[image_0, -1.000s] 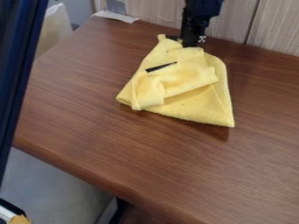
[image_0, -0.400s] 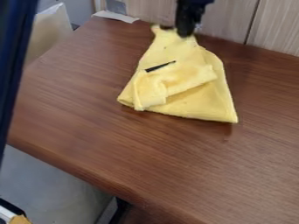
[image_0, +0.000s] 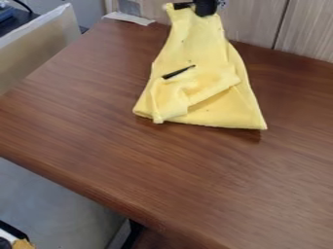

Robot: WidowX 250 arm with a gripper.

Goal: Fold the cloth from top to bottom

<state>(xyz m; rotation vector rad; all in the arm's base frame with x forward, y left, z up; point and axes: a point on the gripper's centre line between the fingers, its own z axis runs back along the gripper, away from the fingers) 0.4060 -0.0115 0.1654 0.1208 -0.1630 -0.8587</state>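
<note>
A pale panel (image_0: 46, 41) stands beside the left edge of the brown desk (image_0: 98, 126), and a whitish strip (image_0: 129, 18) lies at the desk's far-left corner. To the right, the yellow cloth (image_0: 205, 99) rests its wide lower part on the desk toward the far edge, a thin black strip (image_0: 178, 72) slanting across its folded layers, while its narrow upper end rises to the black gripper (image_0: 194, 8), which pinches it above the far edge.

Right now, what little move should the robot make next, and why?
I'd probably have the gripper swing toward the cloth's wide bottom edge: it holds the narrow top raised, and that top isn't yet laid over the bottom.
</note>
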